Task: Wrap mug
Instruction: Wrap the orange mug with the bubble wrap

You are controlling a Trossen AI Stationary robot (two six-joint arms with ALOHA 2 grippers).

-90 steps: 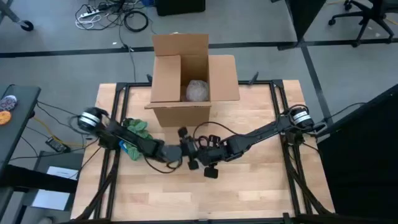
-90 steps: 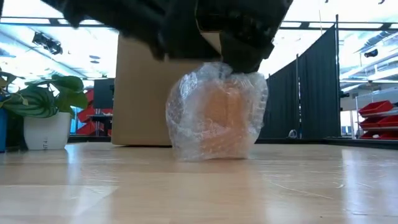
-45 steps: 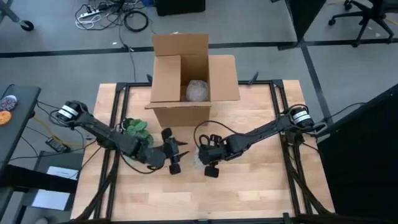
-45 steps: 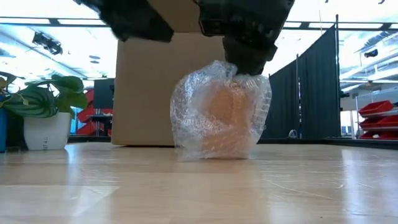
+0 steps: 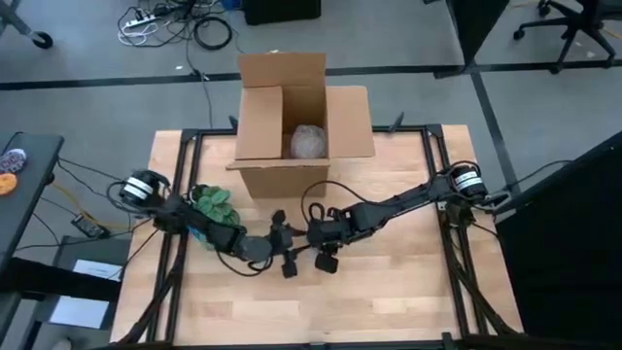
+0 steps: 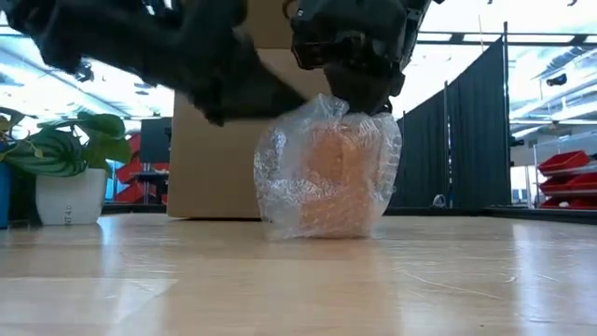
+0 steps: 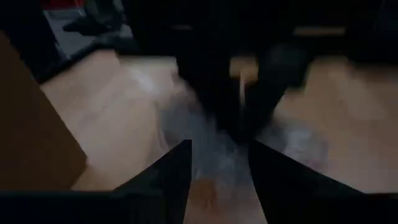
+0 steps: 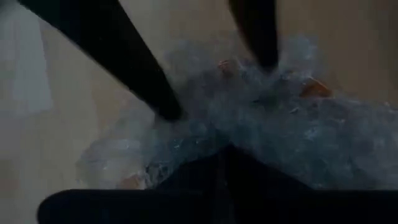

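Wooden table (image 5: 389, 292) with a cardboard box (image 5: 301, 126) at its back edge, one wrapped bundle (image 5: 309, 142) already inside; a potted plant (image 6: 65, 168) stands off to one side. Mug (image 6: 328, 168), orange, sits just in front of the box in a loose shell of bubble wrap (image 6: 280, 187), resting on the table.

Right gripper (image 6: 359, 89) is down on the bundle's top; fingers look pinched on gathered wrap, though I can't tell for sure. Left gripper (image 7: 219, 158) is right beside the bundle on the plant side, fingers (image 7: 177, 168) apart with wrap between them, not clamped.

Step looks like late wrapping: loose film being tucked and closed around the mug. Next move probably calls for the left gripper to close on the slack film and fold it in while the right pins the top, without tipping the mug.
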